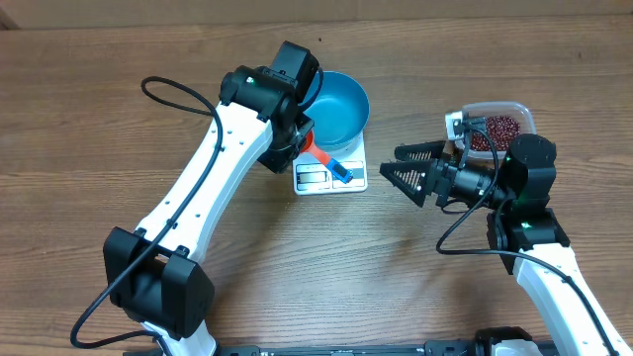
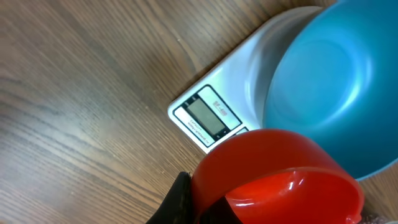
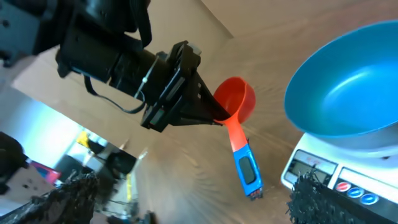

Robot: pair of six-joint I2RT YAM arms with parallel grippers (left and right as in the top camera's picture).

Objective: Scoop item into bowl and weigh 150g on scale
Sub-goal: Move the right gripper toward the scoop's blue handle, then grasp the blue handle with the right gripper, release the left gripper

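Note:
The blue bowl [image 1: 339,107] stands on the white scale [image 1: 329,177], and no beans show inside it [image 2: 336,81]. My left gripper [image 1: 305,138] is shut on a red scoop [image 3: 237,99] by the rim of its cup, holding it just above the scale's display [image 2: 211,118], beside the bowl. One black finger [image 2: 177,202] presses against the red cup [image 2: 280,180]. The item, dark red beans [image 1: 497,130], lies in a clear tub at the right. My right gripper [image 1: 391,161] hangs open and empty between scale and tub.
The clear tub [image 1: 516,109] sits at the right, behind the right arm. A white camera is on the right arm. Wooden tabletop [image 1: 119,129] surrounds everything.

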